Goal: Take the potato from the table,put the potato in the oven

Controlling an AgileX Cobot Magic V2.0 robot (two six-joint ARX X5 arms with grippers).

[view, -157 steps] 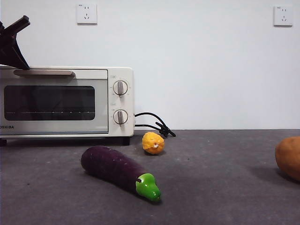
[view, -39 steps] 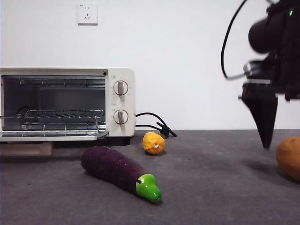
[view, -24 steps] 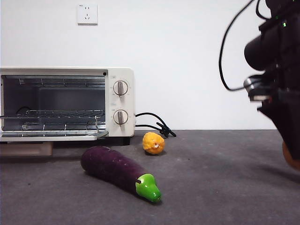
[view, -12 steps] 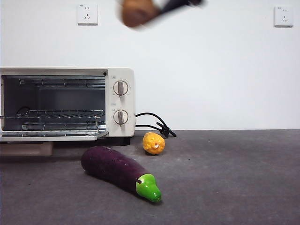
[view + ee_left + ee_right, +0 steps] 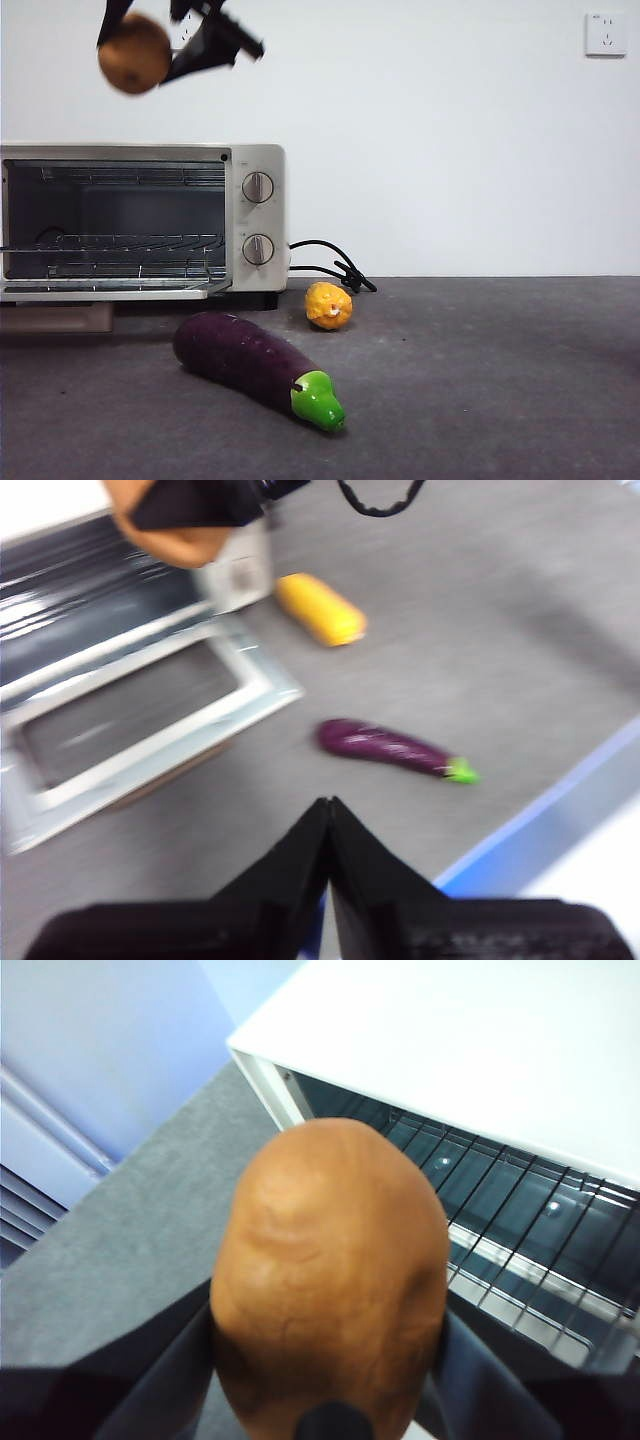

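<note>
A: Where is the smooth orange-brown oval potato [image 5: 134, 53]?

B: In the air, high over the cream-white boxy toaster oven [image 5: 250, 160], off the flat dark grey table [image 5: 480, 380]. The right gripper [image 5: 330, 1360] has its two black jaws clamped on the potato's flanks, one on each side, which is why it hangs there with nothing under it.

A: Why so high?

B: My guess is that it is carried above the oven's roof to clear the body before dropping to the opening. The dark glass door [image 5: 150, 705] lies folded down flat and the wire rack [image 5: 120, 243] inside is bare, so the way in looks free.

A: Which way does the potato point?

B: In the right wrist view its long axis runs out from between the jaws, the free rounded end leading, aimed toward the oven's open front and rack. From the front it shows nearly round, so I judge the axis lies mostly away from that camera.

A: And the other arm?

B: The left gripper [image 5: 329, 815] waits well back over the table's edge, jaws pressed together on nothing. Its view is blurred, but it catches the long purple eggplant [image 5: 390, 750] and the small yellow-orange fruit [image 5: 320, 608], both lying on the table clear of the door.
</note>
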